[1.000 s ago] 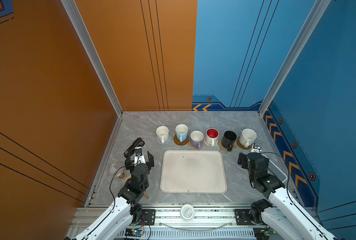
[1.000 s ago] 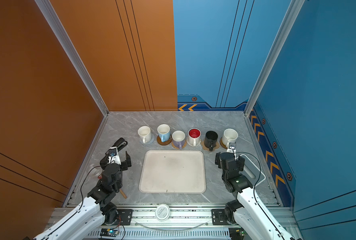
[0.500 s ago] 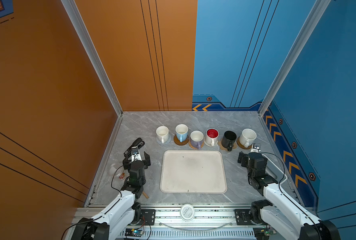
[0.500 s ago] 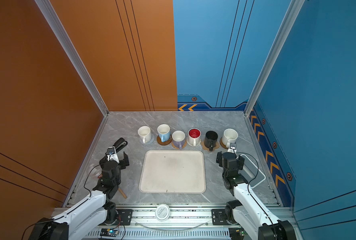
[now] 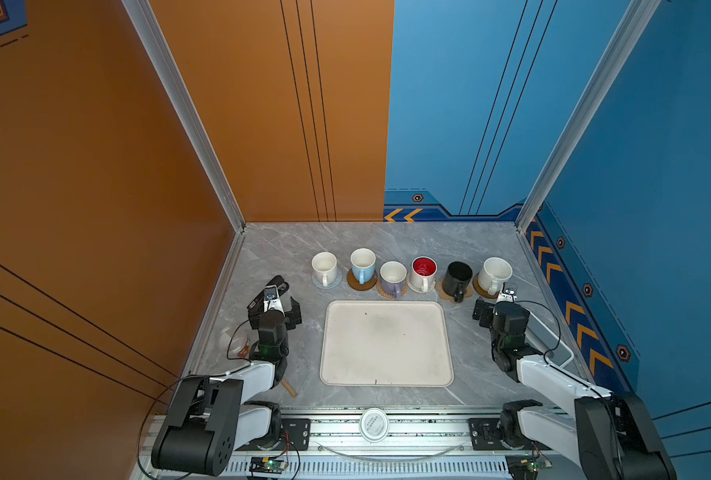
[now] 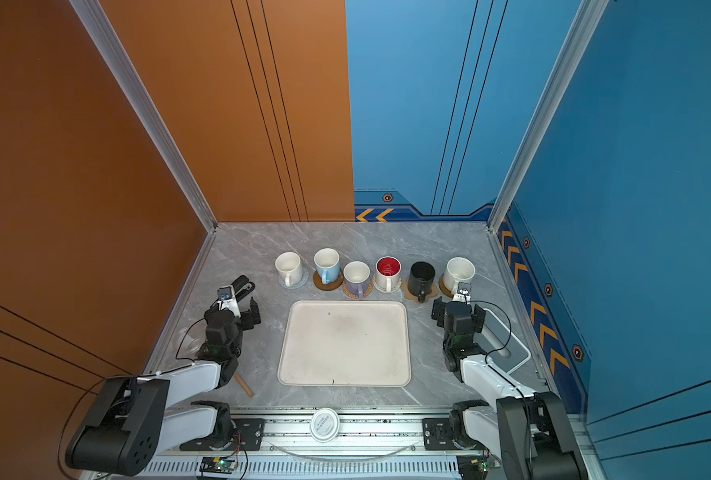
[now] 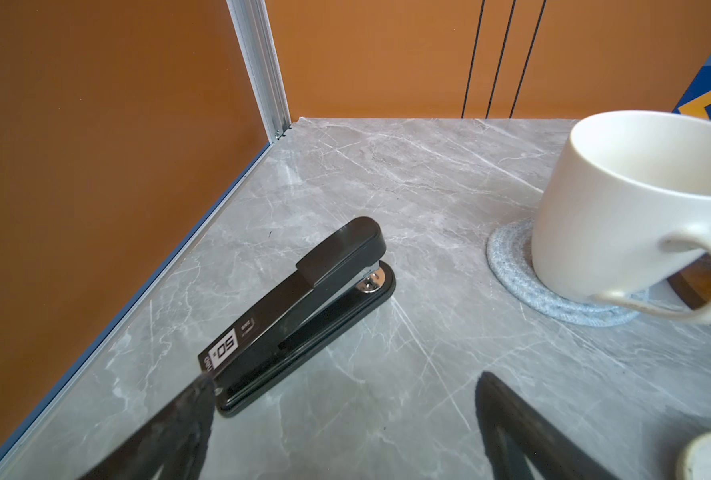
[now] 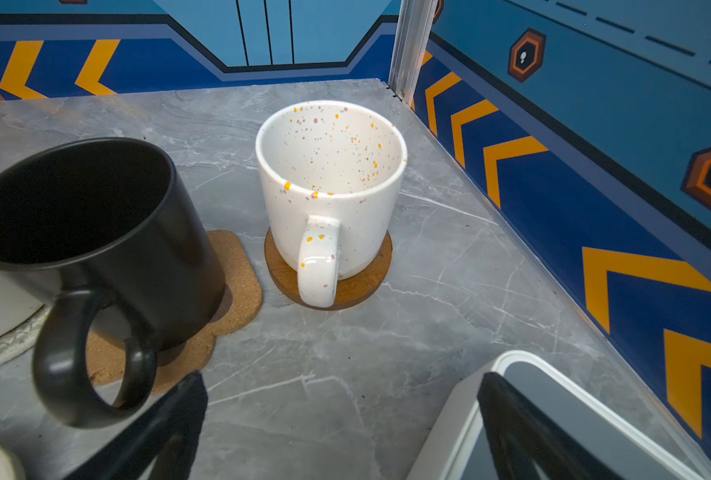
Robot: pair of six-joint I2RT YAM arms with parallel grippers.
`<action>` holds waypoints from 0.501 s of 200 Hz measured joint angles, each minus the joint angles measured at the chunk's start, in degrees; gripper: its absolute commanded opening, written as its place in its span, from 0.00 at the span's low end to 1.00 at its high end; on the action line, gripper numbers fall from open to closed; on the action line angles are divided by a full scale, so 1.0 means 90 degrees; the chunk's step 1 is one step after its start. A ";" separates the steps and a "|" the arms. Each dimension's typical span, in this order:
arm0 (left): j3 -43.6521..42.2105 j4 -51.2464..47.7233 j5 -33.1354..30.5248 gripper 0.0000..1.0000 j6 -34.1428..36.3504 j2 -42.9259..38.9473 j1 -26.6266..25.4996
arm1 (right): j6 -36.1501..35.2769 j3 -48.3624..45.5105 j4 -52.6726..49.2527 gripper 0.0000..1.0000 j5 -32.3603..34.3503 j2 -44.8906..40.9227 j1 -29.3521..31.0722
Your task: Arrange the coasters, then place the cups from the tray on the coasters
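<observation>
Plainly, we see the left gripper (image 7: 345, 382) and right gripper (image 8: 341, 378) spread wide, holding nothing. Six cups (image 5: 423, 268) stand on coasters (image 5: 362, 285) just beyond the tray (image 5: 387, 365). We read "50" on the black stapler (image 7: 304, 307) label.

— What encloses the space?
— An orange wall (image 5: 75, 145) on the left and across half the back, and a blue wall (image 5: 657, 145) on the right and across the rest. Thin black lines run down the back panels. Silver posts (image 5: 187, 124) stand in both rear corners.
— And below?
— A grey marbled tabletop (image 5: 387, 239) with pale veins. A dark-blue band with yellow chevrons (image 8: 644, 266) and hexagon badges (image 8: 526, 54) runs along the foot of the blue wall.
— The light?
— Soft and even, brightest high on the back panels.
</observation>
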 measured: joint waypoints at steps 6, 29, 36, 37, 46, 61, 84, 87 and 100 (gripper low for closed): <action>0.0027 0.0121 0.0051 0.98 0.0002 0.0112 0.0012 | -0.0005 0.0002 0.0075 1.00 -0.0024 0.0078 -0.0019; 0.0073 0.0799 0.0143 0.98 0.0075 0.0709 0.0029 | -0.0068 0.0010 0.0403 1.00 -0.0124 0.0316 -0.0078; 0.0070 0.1071 0.0168 0.98 0.0102 0.0959 0.0029 | -0.0075 0.0015 0.0508 1.00 -0.0160 0.0374 -0.0095; 0.0070 0.1132 0.0172 0.98 0.0104 0.1008 0.0029 | -0.0075 0.0015 0.0515 1.00 -0.0165 0.0381 -0.0097; 0.0066 0.1477 0.0202 0.98 0.0121 0.1353 0.0032 | -0.0097 0.0017 0.0639 1.00 -0.0192 0.0444 -0.0109; 0.0044 0.2144 0.0238 0.98 0.0165 0.2001 0.0039 | -0.0114 0.0022 0.0840 1.00 -0.0279 0.0544 -0.0151; 0.0049 0.2215 0.0265 0.98 0.0168 0.2098 0.0041 | -0.0141 0.0049 0.1151 1.00 -0.0352 0.0707 -0.0204; 0.0056 0.2239 0.0262 0.98 0.0168 0.2084 0.0044 | -0.0143 0.0053 0.1178 1.00 -0.0355 0.0726 -0.0214; 0.0083 0.2395 0.0265 0.98 0.0170 0.2086 0.0066 | -0.0168 0.0070 0.1326 1.00 -0.0398 0.0823 -0.0233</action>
